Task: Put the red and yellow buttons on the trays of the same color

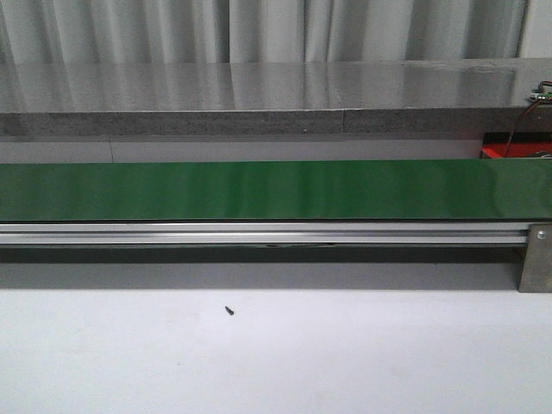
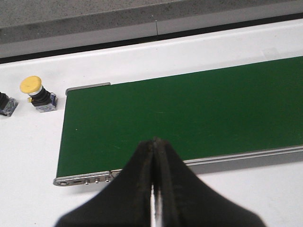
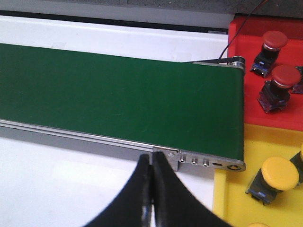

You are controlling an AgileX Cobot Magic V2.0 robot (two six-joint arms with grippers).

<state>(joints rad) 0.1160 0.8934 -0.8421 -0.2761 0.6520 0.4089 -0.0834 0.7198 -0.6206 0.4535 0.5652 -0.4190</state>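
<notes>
Front view gives me only the bare green conveyor belt point(image 1: 259, 190) running across the white desk point(image 1: 276, 354), with a corner of the red tray point(image 1: 509, 153) showing at the far right and neither arm in sight. From the left wrist camera, my left gripper point(image 2: 154, 142) hangs over the near edge of the belt's end, its jaws pressed together on nothing. One yellow button point(image 2: 35, 92) stands on the desk just beyond that end, with a dark part point(image 2: 6, 104) beside it at the frame edge. Over on the right wrist camera, my right gripper point(image 3: 151, 158) is likewise closed and empty above the belt rail. Two red buttons point(image 3: 279, 78) already sit in the red tray, and three yellow buttons point(image 3: 274, 177) in the yellow tray point(image 3: 232, 198). I judge we are between picks: next I must open the left gripper and reach for that loose yellow button.
</notes>
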